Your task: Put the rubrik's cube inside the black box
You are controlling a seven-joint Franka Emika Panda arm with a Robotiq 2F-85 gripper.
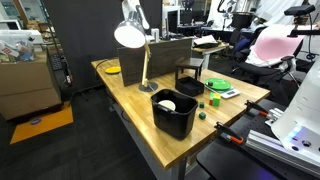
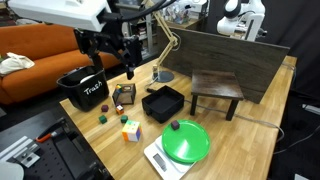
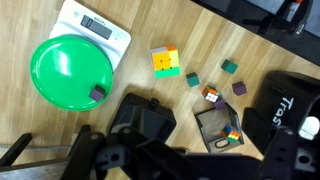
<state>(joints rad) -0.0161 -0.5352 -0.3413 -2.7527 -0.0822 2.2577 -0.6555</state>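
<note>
The rubrik's cube, with orange, green and yellow faces showing, lies on the wooden table between the scale and the small blocks; it also shows in an exterior view. The black box, square with thin upright walls, stands beside it and looks empty. In the wrist view the box is partly hidden by my gripper's dark body. My gripper hangs open and empty, well above the table, over the area between the tub and the box.
A deep black tub stands at the table's end. A small open black holder holds a tinier multicoloured cube; another one lies beside small blocks. A green plate sits on a white scale. A desk lamp and a small dark stool stand further back.
</note>
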